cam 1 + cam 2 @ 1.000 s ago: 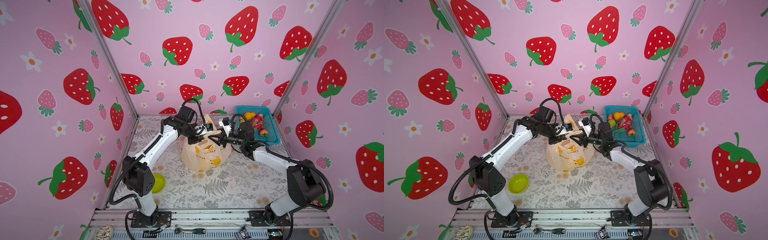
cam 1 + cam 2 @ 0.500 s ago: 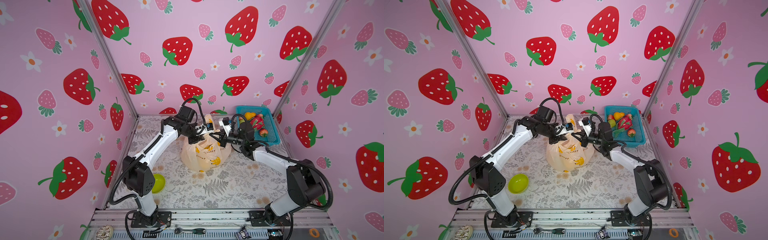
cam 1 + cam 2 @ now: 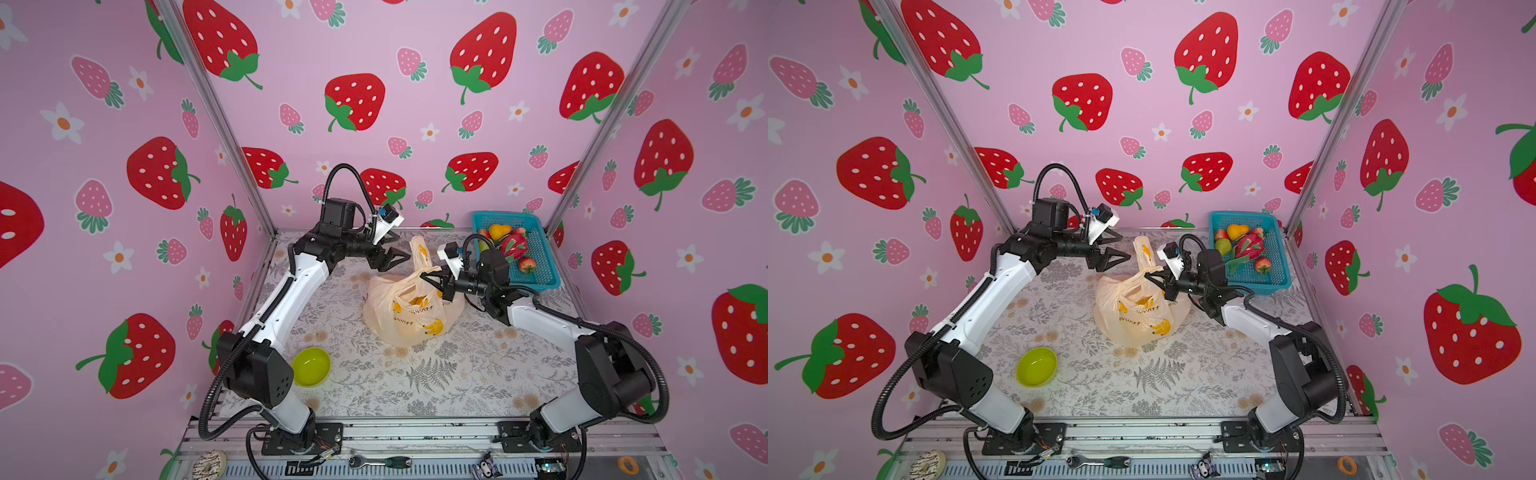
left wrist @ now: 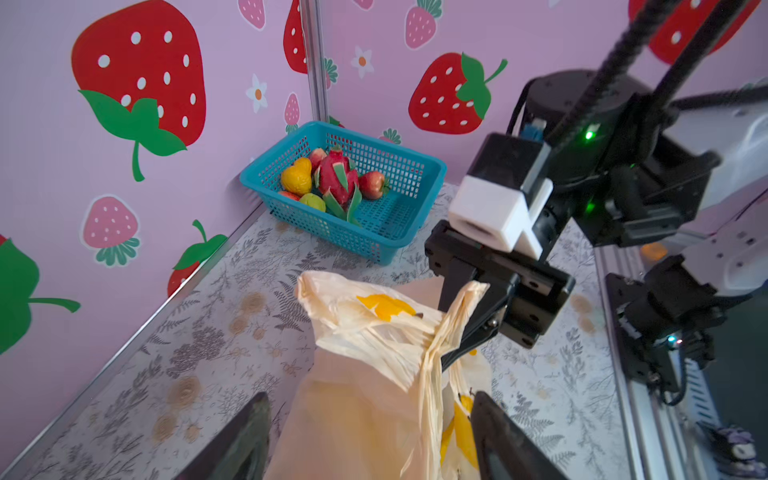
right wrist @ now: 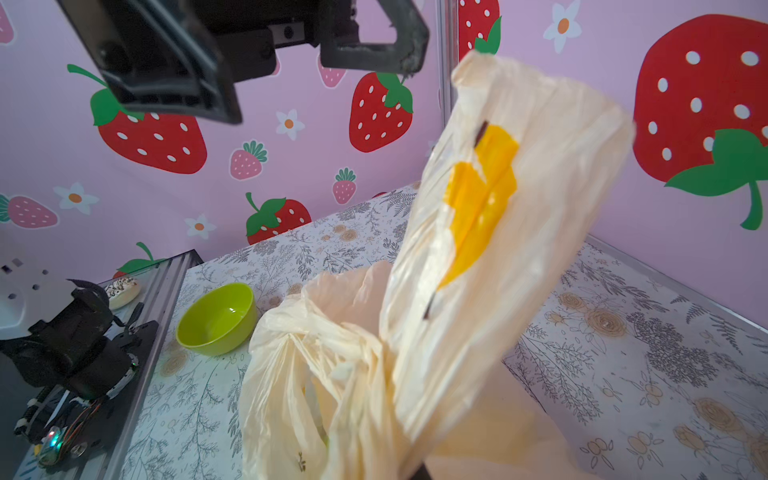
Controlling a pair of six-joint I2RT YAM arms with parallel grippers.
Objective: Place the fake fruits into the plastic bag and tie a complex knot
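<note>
The plastic bag (image 3: 409, 316) stands on the floral mat in both top views, with one handle (image 3: 419, 249) sticking up. My right gripper (image 3: 424, 277) is shut on the bag's bunched handle material; the left wrist view shows the right gripper (image 4: 459, 332) pinching it. My left gripper (image 3: 399, 248) hangs open just left of the upright handle, its fingers (image 4: 249, 436) apart and not touching it. Fake fruits lie in the teal basket (image 3: 540, 266): dragon fruit (image 4: 336, 174), orange pear (image 4: 297, 176), green pear (image 4: 313, 202), red apple (image 4: 372, 185). In the right wrist view the bag (image 5: 478, 249) hides my jaws.
A lime-green bowl (image 3: 311, 367) sits on the mat near the left arm's base. A doughnut (image 3: 210, 463) and a ratchet tool (image 3: 380, 461) lie on the front rail. Pink strawberry walls close in three sides.
My left gripper opened, let go of the bag's handle and drew back slightly. My right gripper closed on the handle material.
</note>
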